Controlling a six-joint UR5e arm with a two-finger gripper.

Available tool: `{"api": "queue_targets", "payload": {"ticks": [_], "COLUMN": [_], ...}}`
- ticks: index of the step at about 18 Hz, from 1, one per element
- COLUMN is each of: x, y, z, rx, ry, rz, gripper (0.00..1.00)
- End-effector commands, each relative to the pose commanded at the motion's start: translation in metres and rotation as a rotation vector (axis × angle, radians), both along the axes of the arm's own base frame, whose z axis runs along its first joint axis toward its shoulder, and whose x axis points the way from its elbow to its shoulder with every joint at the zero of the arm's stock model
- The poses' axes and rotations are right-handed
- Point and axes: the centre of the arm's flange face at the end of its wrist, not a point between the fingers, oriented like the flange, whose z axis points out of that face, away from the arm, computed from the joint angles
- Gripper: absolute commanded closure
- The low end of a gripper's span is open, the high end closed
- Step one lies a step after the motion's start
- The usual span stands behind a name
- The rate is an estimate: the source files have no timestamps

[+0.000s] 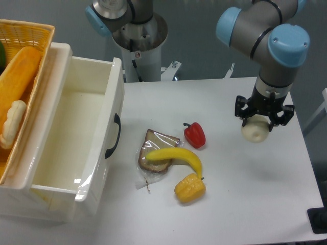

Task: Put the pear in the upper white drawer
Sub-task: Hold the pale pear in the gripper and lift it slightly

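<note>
At the right of the frame:
Gripper (264, 116): suspended above the white counter (245, 204); black fingers (242, 108) clamped on either side of the pear.
Pear (255, 131): pale cream, rounded, held between the fingers; lower half projects below them. A soft shadow lies on the counter beneath it, lower right.
Upper white drawer (97, 153): left of the frame, pulled open; interior glossy; black curved handle (114, 136) on the front wall, facing frame centre. Well apart from the pear.
Yellow wicker basket (36, 35): upper left, beside the drawer.
Centre of the counter: red pepper (194, 135); banana (176, 155) lying across a wrapped bread slice (156, 145); yellow bell pepper just below the banana tip.
</note>
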Motion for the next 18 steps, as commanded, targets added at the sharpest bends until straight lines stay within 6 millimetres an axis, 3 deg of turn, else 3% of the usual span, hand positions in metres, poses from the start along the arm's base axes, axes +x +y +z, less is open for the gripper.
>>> {"api": "queue_targets", "payload": {"ticks": [8, 10, 14, 18], "x": [0.014, 0.026, 0.059, 0.102], "y": [0.008, 0.014, 0.029, 0.032], "z": [0.016, 0.024, 0.056, 0.102], "rx": [-0.009, -0.005, 0.046, 0.145], "ry": [-0.036, -0.034, -0.005, 0.025], "rz": [-0.017, -0.033, -0.064, -0.095], "gripper": [0.87, 0.88, 0.88, 0.88]}}
